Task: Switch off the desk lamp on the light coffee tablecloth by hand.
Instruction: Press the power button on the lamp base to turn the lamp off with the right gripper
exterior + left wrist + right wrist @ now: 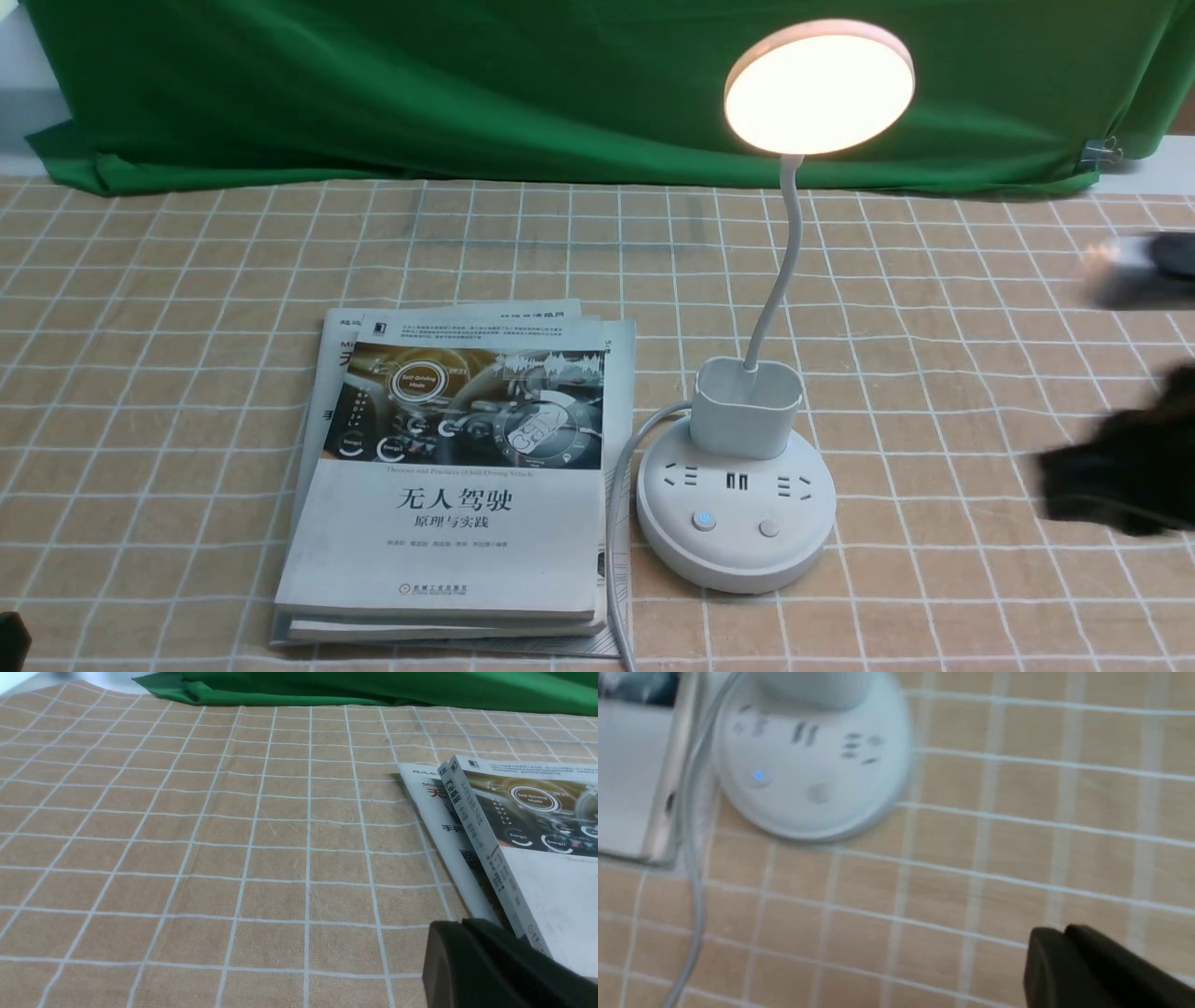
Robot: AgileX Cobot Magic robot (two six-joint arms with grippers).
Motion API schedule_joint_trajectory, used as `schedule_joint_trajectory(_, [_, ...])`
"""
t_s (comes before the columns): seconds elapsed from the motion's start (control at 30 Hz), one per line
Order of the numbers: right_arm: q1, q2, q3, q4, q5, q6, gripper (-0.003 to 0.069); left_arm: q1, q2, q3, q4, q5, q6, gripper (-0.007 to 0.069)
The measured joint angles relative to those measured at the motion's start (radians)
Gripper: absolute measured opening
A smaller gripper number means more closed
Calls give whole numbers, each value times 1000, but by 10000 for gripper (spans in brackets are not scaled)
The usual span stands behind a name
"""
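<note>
Tan cloth with a white grid, the tablecloth (187, 280), covers the surface, and the lamp (747, 411) stands on it, lit. Its round head (819, 86) glows warm white above a thin bent neck (784, 261). The neck comes down into the back edge of a white cup (747, 415) set on the rear of the round base (735, 551). As far as the front view looks into the cup, only its own pale wall shows. On the base's top are sockets and two buttons: one shows a small blue light (704, 521), the other (768, 528) is plain.

The right end effector (1059, 952) shows in its wrist view as a dark block at the picture's edge, over bare cloth. Its fingers are closed. The lamp's base lies beyond it, apart, with several cloth squares between, and nothing touches the buttons. In the front view the right arm is a black smear (1120, 485) to the right of the lamp, and the base sits off to its left with open cloth between them.

The left end effector (460, 942) is likewise a dark block at the edge of its wrist view, its fingers closed. A stack of books (457, 485) lies just beside it, to its right. The lamp stands farther right, on the far side of the books. A white cable (616, 523) runs between books and base. A green cloth (467, 84) hangs behind.
</note>
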Motion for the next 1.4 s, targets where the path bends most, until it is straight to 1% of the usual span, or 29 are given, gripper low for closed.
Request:
schedule_joint_trajectory(0.03, [51, 48, -31, -7, -5, 4, 38, 0, 0, 0, 0, 0, 0, 5])
schedule_joint_trajectory(0.07, [59, 66, -36, -9, -7, 4, 38, 0, 0, 0, 0, 0, 0, 5])
schedule_joint_trajectory(0.1, [127, 143, -90, -31, -9, 20, 38, 0, 0, 0, 0, 0, 0, 5])
schedule_joint_trajectory(0.2, [193, 288, -180, -56, 0, 37, 38, 0, 0, 0, 0, 0, 0, 5])
schedule_joint_trajectory(0.3, [221, 387, -246, -67, 0, 42, 38, 0, 0, 0, 0, 0, 0, 5])
schedule_joint_trajectory(0.4, [230, 481, -297, -67, -5, 43, 38, 0, 0, 0, 0, 0, 0, 5])
schedule_joint_trajectory(0.6, [233, 557, -343, -70, -10, 45, 38, 0, 0, 0, 0, 0, 0, 5])
schedule_joint_trajectory(1.4, [237, 635, -351, -62, -44, 45, 38, 0, 0, 0, 0, 0, 0, 5])
